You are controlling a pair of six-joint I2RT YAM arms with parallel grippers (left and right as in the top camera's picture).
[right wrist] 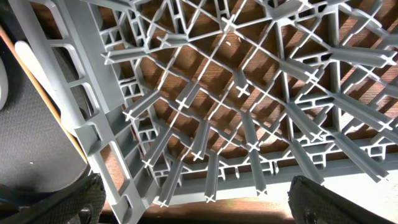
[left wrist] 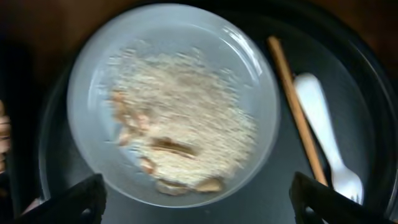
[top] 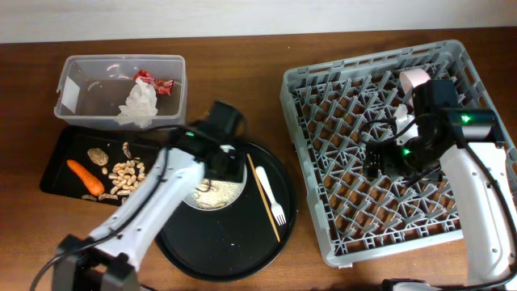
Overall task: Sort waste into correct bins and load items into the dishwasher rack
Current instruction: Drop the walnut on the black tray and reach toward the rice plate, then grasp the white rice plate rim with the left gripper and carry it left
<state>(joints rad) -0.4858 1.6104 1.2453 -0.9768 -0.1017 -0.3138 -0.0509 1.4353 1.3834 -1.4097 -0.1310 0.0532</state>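
A pale round plate (top: 212,194) with white rice (left wrist: 193,106) and beige food scraps (left wrist: 168,146) sits on the large round black tray (top: 234,250). My left gripper (top: 220,160) is open and empty just above the plate (left wrist: 93,81); in the left wrist view its fingers (left wrist: 199,208) straddle the plate's near rim. A wooden chopstick (top: 262,198) and a white fork (top: 272,196) lie beside the plate on its right. My right gripper (top: 376,162) is open and empty above the pegs of the grey dishwasher rack (top: 303,162). A pink bowl (top: 414,79) sits at the rack's far right, partly hidden by the arm.
The clear tub (top: 81,105) at the far left holds a crumpled napkin (top: 139,105) and a red wrapper (top: 155,82). The shallow black tray (top: 56,162) in front of it holds a carrot (top: 85,178), beige scraps (top: 125,174) and a brown lump (top: 98,156).
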